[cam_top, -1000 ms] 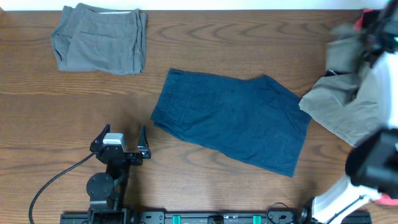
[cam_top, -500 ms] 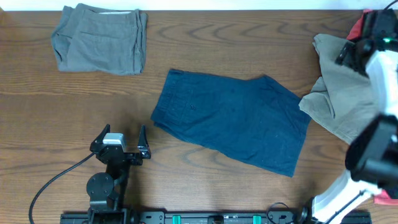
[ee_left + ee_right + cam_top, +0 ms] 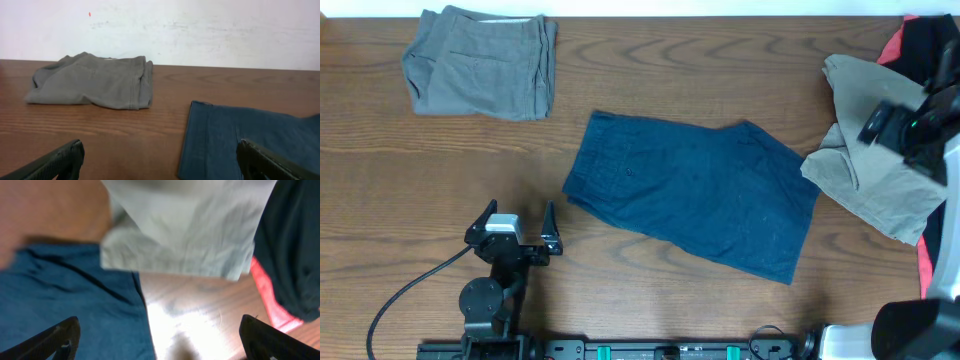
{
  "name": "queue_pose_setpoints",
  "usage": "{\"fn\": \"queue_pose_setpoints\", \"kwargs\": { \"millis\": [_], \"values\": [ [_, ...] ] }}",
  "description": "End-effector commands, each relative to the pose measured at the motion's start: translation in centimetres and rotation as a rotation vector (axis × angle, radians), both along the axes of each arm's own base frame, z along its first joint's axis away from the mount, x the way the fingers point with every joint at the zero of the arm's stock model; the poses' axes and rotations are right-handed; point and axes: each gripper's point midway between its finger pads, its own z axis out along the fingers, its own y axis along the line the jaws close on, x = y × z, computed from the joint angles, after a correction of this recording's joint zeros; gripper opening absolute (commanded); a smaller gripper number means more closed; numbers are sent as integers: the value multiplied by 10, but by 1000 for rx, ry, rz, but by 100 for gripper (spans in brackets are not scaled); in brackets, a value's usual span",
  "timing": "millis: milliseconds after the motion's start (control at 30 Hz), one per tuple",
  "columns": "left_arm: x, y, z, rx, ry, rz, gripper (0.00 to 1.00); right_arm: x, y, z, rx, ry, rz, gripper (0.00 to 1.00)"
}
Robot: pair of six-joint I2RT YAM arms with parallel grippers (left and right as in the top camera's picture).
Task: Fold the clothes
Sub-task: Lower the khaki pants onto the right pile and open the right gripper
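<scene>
left gripper [image 3: 518, 214]: parked below and to the left of the dark blue cotton shorts [image 3: 695, 195], fingers spread wide, holding nothing. right gripper [image 3: 160, 339]: likewise spread and empty, hovering over the crumpled khaki fabric garment [image 3: 875, 165], itself touching the right-hand edge of the blue shorts. blue shorts: folded in half, one leg over the other, on the brown wooden table [image 3: 720, 60], lying at a tilt, waistband towards the right. up and to the left of them, well apart: folded grey fabric shorts [image 3: 480, 62], apparently finished. further right of the blue shorts, beyond the khaki heap: red and black cloth [image 3: 920, 45], mostly cut off at the frame edge. step in hand, by the look of it: working on the khaki garment. next, probably: grasp the khaki garment by its near right edge, without snagging the blue shorts.
</scene>
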Motion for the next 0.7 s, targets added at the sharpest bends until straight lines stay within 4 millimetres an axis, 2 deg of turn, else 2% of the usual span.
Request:
{"fn": "queue_pose_setpoints", "kwargs": {
  "millis": [0,167,467,567,667],
  "values": [
    [-1,-5,-14,-11,39,-25,98,-20,-6,-42,-15,116,-93,99],
    [-1,-5,-14,-11,39,-25,98,-48,-31,-80,-29,177,-284,99],
    [-1,-5,-14,-11,39,-25,98,-83,-63,-126,29,192,-455,99],
    [-1,-5,-14,-11,39,-25,98,-87,-73,-137,81,146,-503,99],
    [-1,-5,-14,-11,39,-25,98,-83,-83,-144,110,83,-497,99]
  ]
}}
